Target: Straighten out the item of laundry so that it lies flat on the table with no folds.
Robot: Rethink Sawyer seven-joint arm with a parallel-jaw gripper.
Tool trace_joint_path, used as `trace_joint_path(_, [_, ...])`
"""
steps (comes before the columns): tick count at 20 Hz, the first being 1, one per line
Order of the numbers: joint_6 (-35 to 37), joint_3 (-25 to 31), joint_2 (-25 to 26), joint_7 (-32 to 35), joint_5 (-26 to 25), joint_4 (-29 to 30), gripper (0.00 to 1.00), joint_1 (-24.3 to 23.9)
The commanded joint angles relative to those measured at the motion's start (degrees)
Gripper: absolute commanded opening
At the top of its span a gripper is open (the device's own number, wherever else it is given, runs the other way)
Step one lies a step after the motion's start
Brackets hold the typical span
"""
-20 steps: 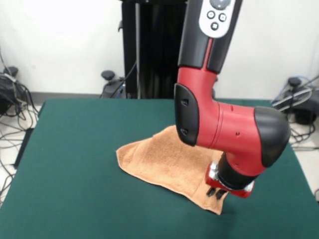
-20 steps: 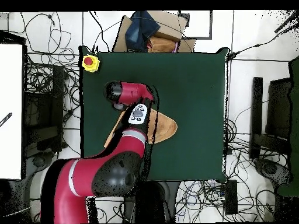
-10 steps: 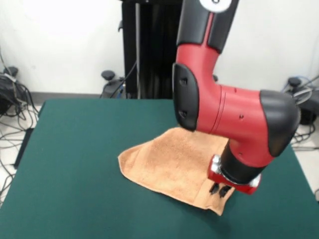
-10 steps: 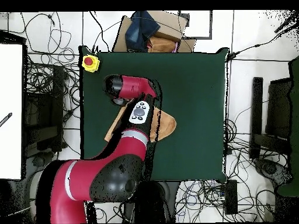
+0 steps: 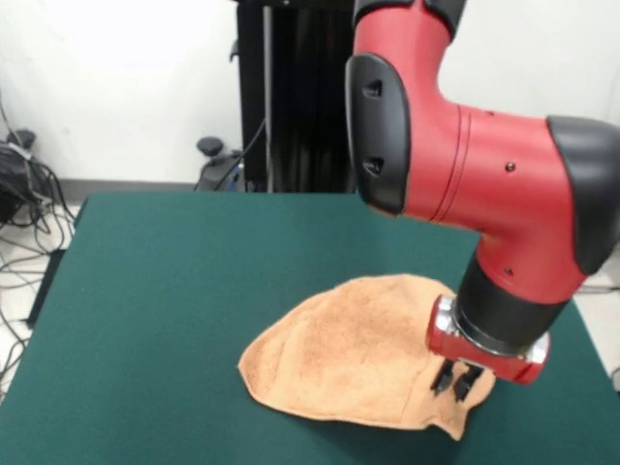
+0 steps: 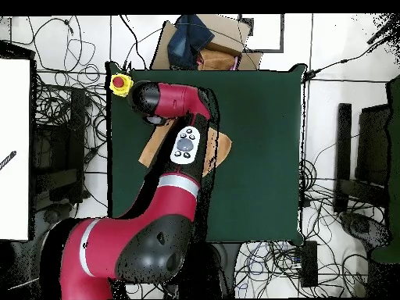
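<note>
Towel [image 5: 354,354] held up off the table [image 5: 174,291] at its near right part, toward 4 o'clock of the front view's table area, rumpled into a rounded mound rather than spread flat. Rounded edge bulging toward 8 o'clock, a small flap hanging at 5 o'clock near the table's front edge. Peach-orange terry, no stripes or tag discernible from here.

Gripper [image 5: 457,380] hanging from the red and black arm [image 5: 484,194], down at the towel's 4 o'clock corner. Two short dark fingers [image 5: 446,378] close together, tips at the cloth; pinching a fold of towel.

From overhead, towel [image 6: 221,148] mostly hidden beneath the arm [image 6: 168,203], only an orange sliver showing at 3 o'clock of the forearm and another at 9 o'clock. Table [image 6: 258,156] dark green, towel sitting left of its centre. Wrist end of the arm toward 10 o'clock of the table, close to a yellow box with a red button [image 6: 119,83] at the table's corner. Gripper itself not visible from above.
</note>
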Motion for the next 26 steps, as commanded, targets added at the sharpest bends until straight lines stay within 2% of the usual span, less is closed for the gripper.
trace_joint_path(1, [-4.88, 1.15, 6.71, 19.85, 2.35, -3.03, 0.0, 0.07])
trace_joint_path(12, [-18.05, 3.62, 11.51, 16.83, 1.15, 0.69, 0.0, -0.14])
trace_joint_path(16, [-21.81, 4.65, 11.21, 14.74, 0.95, 2.99, 0.0, -0.33])
trace_joint_path(21, [-24.1, 5.14, 11.44, 14.82, 2.17, 3.71, 0.0, -0.21])
trace_joint_path(26, [-24.34, 4.91, 13.12, 14.12, 2.74, 1.98, 0.0, -0.51])
